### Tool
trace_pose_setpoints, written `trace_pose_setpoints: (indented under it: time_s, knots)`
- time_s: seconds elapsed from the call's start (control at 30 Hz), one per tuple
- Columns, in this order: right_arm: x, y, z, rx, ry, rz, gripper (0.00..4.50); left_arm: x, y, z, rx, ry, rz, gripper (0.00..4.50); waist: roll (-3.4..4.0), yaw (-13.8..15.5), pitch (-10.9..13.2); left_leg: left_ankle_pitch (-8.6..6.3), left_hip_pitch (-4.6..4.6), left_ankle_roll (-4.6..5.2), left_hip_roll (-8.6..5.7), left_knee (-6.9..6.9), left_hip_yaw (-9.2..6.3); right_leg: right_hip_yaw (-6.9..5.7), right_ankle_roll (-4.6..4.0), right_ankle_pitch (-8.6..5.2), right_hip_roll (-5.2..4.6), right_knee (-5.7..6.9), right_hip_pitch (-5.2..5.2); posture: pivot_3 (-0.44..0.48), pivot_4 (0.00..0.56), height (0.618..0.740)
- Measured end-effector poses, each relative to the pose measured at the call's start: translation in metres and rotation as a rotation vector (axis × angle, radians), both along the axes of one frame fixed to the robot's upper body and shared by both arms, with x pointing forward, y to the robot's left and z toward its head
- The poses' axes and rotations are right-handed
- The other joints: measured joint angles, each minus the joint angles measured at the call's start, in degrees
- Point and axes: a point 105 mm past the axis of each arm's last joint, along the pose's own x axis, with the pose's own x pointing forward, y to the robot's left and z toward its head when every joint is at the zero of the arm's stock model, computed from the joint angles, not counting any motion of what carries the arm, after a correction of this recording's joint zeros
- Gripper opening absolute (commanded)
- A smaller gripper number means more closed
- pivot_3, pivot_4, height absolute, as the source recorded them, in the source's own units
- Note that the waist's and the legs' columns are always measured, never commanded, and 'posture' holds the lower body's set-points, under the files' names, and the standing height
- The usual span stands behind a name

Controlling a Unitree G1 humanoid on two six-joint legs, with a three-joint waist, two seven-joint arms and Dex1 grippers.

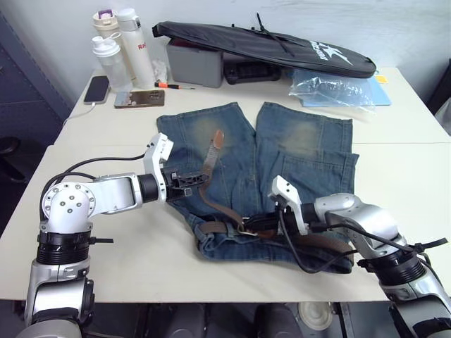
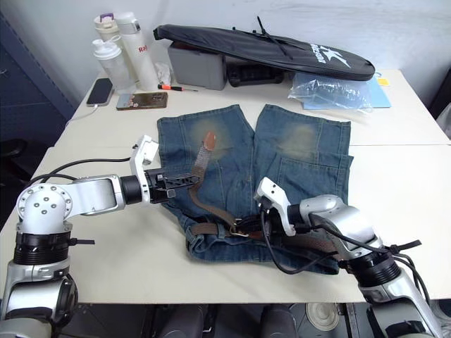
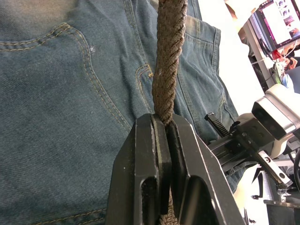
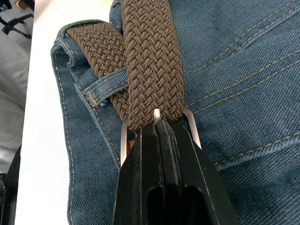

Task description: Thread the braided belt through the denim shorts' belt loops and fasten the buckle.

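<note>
I see my left gripper point(image 3: 164, 136) pinching the braided belt point(image 3: 168, 61) above the denim shorts point(image 1: 296, 151); right gripper point(image 4: 161, 129) clamps the buckle point(image 4: 190, 123).

The denim shorts point(image 1: 282, 169), faded blue with pale yellowish patches on both legs, lie flat on the table with the waistband at the near edge and the legs pointing far. The braided belt point(image 1: 208, 176), brown and woven, runs along the waistband under a belt loop point(image 4: 105, 84), then rises over the left leg to its tan leather tip. The silver buckle point(image 4: 159, 126) lies at the waistband's middle, the strap passing through it.
</note>
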Motion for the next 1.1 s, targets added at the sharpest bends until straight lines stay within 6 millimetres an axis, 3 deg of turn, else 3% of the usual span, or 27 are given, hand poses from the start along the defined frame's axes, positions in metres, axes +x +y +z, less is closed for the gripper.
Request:
trace_pose_setpoints:
  time_s: [0.37,0.7,1.1]
  knots:
    - [-0.002,0.012,-0.003,-0.097,-0.013,0.052,0.05,0.004,-0.007,0.015,-0.026,-0.047,-0.025,0.00,-0.15,0.1,-0.1,-0.20,0.58,-0.51,0.45,-0.06,0.28,0.23,-0.65,-0.34,0.37,0.21,0.06,0.000,0.150,0.656]
    - [0.000,0.026,-0.005,-0.180,-0.065,0.103,0.05,0.012,-0.048,0.033,-0.053,-0.096,-0.183,0.00,-0.56,-0.2,-0.6,-0.44,0.90,-0.89,1.19,0.02,0.85,1.00,-0.74,-0.37,1.15,0.20,0.01,0.000,0.150,0.656]
    - [0.000,0.030,-0.005,-0.226,-0.100,0.098,0.05,0.025,-0.120,0.034,-0.042,-0.077,-0.402,0.00,-0.57,0.0,-0.7,-0.54,1.16,-1.01,1.42,0.04,1.27,1.35,-0.94,-0.45,1.29,0.28,-0.05,0.000,0.150,0.656]
